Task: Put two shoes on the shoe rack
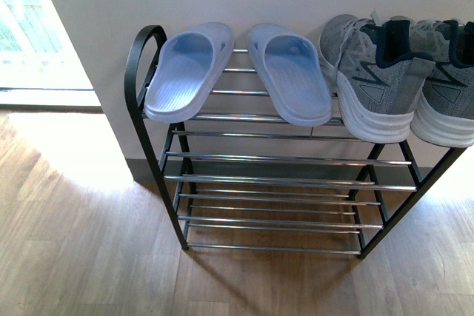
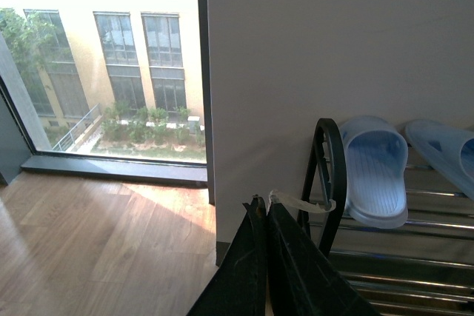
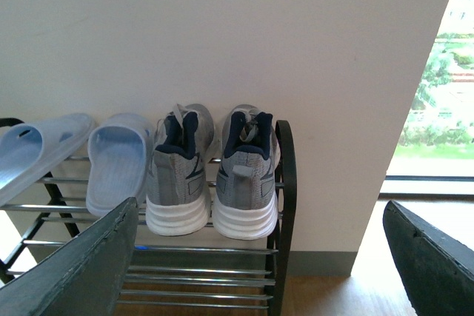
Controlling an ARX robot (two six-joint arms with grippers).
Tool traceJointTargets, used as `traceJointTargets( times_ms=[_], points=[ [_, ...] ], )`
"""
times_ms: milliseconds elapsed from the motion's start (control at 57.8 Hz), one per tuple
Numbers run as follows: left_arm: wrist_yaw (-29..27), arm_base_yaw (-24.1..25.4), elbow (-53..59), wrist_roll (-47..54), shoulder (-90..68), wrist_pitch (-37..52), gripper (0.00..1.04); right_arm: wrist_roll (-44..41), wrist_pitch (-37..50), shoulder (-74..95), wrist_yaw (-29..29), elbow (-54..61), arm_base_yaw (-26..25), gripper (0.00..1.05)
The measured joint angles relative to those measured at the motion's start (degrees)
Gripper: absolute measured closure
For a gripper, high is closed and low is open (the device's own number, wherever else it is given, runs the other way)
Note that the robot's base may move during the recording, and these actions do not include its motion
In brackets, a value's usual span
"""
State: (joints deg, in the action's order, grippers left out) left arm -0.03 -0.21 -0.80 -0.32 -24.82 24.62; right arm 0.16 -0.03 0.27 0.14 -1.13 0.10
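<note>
Left gripper fingers pressed together, empty, beside shoe rack, right gripper fingers spread wide, empty, facing two shoes

The front view looks down from above at the shoe rack, near, its top tier across the upper frame. The left wrist view faces the rack's left end at lower right, window at upper left. The right wrist view looks level at the sneakers, centre frame.
</note>
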Motion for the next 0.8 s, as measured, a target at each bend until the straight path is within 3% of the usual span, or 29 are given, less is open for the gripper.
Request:
traceJointTargets(
  times_ms=[640,710,796],
  points=[
    [0.0,0.0,0.0,0.0,14.5,-14.3,1.04,0.0,0.0,0.0,0.0,0.0,0.0,0.09],
    [0.0,0.0,0.0,0.0,21.1,-22.9,1.04,0.0,0.0,0.0,0.0,0.0,0.0,0.09],
    [-0.1,0.0,0.0,0.0,23.8,-24.3,1.04,0.0,0.0,0.0,0.0,0.0,0.0,0.09]
  ],
)
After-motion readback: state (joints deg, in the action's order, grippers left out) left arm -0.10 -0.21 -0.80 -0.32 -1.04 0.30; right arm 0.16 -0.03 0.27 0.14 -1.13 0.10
